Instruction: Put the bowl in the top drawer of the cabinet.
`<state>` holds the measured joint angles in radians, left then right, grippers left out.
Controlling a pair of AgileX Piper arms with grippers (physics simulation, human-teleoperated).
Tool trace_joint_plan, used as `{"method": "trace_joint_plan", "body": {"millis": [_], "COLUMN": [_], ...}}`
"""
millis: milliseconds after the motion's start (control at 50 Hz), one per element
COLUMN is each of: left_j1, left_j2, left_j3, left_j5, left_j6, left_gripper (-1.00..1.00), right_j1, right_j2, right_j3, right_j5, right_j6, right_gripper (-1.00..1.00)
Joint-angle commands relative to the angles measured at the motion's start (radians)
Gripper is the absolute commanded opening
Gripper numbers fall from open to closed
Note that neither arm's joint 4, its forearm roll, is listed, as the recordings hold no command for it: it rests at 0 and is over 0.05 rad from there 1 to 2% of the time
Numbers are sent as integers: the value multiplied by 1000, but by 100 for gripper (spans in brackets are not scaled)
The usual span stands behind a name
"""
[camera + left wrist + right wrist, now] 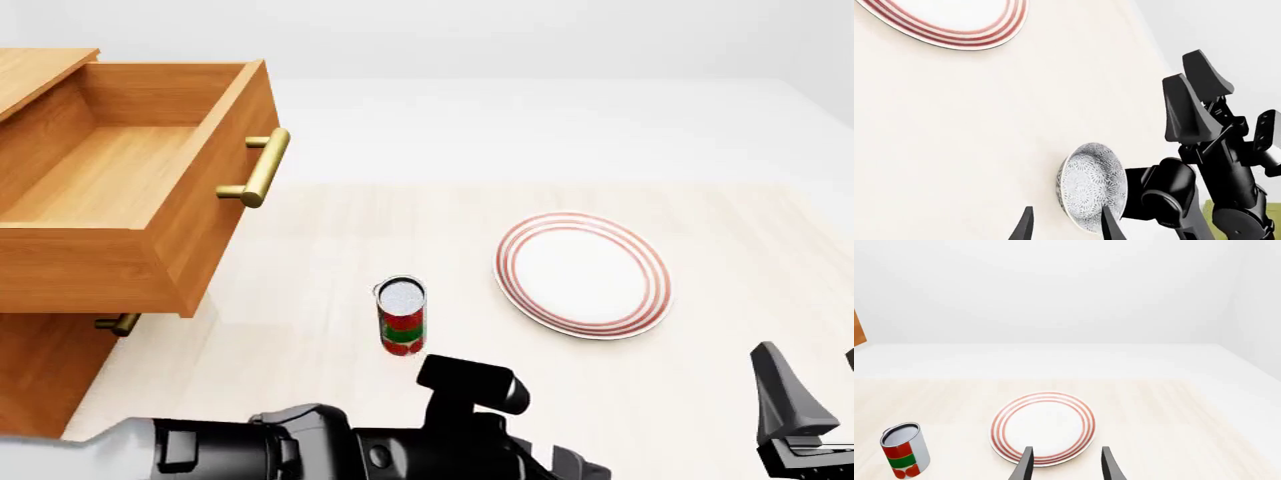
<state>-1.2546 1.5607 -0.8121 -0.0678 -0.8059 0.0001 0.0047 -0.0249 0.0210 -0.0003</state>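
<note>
The bowl [1091, 187], white with a dense grey-black lace pattern, rests on the pale table just ahead of my left gripper [1067, 231]. That gripper is open; one fingertip [1110, 227] overlaps the bowl's rim in the picture and nothing is held. In the front view my left arm [374, 445] covers the bowl. The cabinet [40, 370] stands at the far left, its top drawer [227, 180] pulled out and empty, brass handle [263, 167] facing the table. My right gripper [1067, 467] is open, hovering before the plate, and sits low at the right [817, 388].
A flat white plate with red rings [583, 273] lies right of centre. A red and green can [400, 315] stands upright between plate and cabinet. The lower drawer's handle [118, 323] peeks out under the open drawer. The right arm's fingers [1191, 107] stand beside the bowl.
</note>
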Motion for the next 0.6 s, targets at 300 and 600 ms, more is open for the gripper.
{"method": "trace_joint_plan", "body": {"millis": [300,600], "left_j1": [-38,-53], "left_j2": [75,111], "left_j3": [-5,-8], "left_j5": [-46,-70], "left_j6": [-57,-88], "left_gripper": [100,100], "right_j1": [0,0], "right_j2": [0,0], "right_j3": [0,0], "right_j5": [0,0], "right_j6": [0,0], "right_gripper": [100,100]}}
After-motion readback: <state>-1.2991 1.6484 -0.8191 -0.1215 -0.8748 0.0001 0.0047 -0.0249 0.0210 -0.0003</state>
